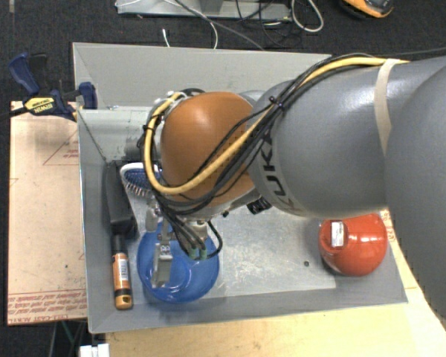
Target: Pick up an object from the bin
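Hovering my gripper [162, 265] over the blue round bowl [184, 277], just right of the orange battery [121, 280]; open or closed, I cannot tell. It looks light, stiff and slick, so I'd pinch its rim.

the arm [342, 140] hides much of the bin [267, 274] floor. a blue-and-white thing [134, 178] lies half under the orange cover [204, 140], its kind unclear. the red ball [354, 245] is partly covered by the arm. the battery [121, 280] print is too small to read.
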`<state>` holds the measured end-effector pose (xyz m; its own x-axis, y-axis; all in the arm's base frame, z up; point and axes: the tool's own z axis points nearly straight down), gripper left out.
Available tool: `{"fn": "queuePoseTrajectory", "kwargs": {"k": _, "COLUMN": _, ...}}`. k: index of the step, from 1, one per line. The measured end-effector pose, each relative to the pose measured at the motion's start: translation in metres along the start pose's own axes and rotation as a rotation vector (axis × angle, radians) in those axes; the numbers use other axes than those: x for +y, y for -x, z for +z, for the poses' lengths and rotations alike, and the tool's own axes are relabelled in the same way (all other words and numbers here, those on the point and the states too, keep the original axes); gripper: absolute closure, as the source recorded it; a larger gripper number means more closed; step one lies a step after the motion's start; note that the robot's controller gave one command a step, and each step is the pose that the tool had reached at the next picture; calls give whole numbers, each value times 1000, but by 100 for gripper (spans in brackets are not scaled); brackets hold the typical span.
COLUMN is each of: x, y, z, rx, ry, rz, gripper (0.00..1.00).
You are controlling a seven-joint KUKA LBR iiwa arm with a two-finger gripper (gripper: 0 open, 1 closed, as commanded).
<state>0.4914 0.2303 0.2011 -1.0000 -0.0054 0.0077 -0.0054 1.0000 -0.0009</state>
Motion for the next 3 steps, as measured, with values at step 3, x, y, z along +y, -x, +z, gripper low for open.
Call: {"fn": "queuePoseTrajectory", "kwargs": {"k": 3, "x": -34, "y": 68, "z": 131, "rx": -16, "ry": 4, "rz": -495, "gripper": 0}}
